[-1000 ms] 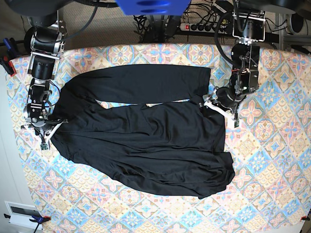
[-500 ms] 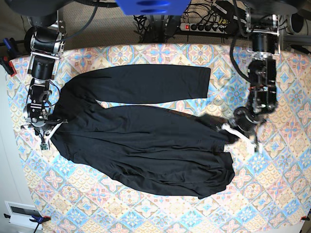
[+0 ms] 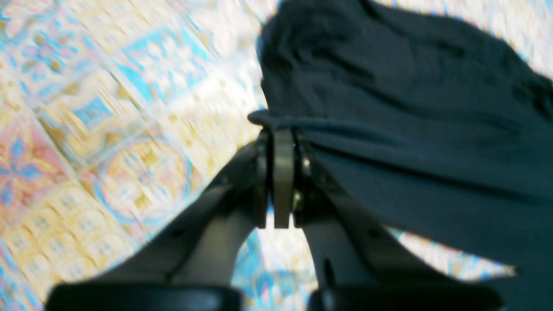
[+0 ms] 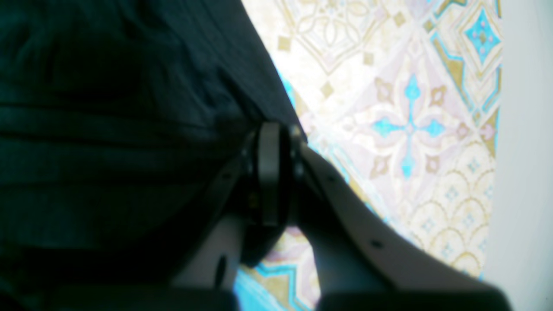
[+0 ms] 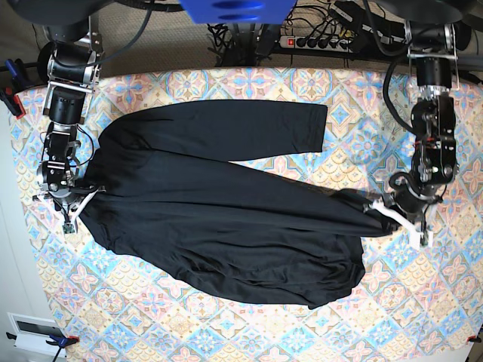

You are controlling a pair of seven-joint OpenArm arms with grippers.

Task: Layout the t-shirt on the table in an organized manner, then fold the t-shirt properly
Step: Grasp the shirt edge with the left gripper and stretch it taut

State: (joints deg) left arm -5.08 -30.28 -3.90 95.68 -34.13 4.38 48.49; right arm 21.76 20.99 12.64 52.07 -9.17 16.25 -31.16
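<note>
Overhead and wrist views of the layout stage. The t-shirt (image 5: 226, 219), a plain black long-sleeved garment, lies across the middle of the table (image 5: 423, 302), whose cloth bears a pastel diamond tile pattern. One sleeve runs along the far side; the body sags toward the near right in a rounded, uneven lobe.

The left gripper (image 5: 386, 211), at the scene's right, has its jaws fully closed on a drawn-out point of fabric. In its wrist view we see the hem pinched just above the fingertips (image 3: 283, 142). The right gripper (image 5: 75, 200), at the scene's left, likewise has its jaws shut on the garment's edge (image 4: 270, 138), and we take the cloth between the two to be under tension.

Risks, as we judge them:
- Each hold appears to take only a narrow bite of the edge, so a hard sideways pull could strip the fabric out and let the shirt recoil into wrinkles.
- Pulling from one point drags the cloth into a taper, which may leave the near lobe bunched, not flat.
- Sliding fabric could ruck the table cover.

Limits of the views:
- The left wrist view is blurred, so we cannot say how many layers lie between the jaws.
- The right wrist view is dark, and the pinched fabric is hard to separate from shadow.
- Which part of the garment each gripper holds is probably a sleeve end or hem, but we cannot tell.
</note>
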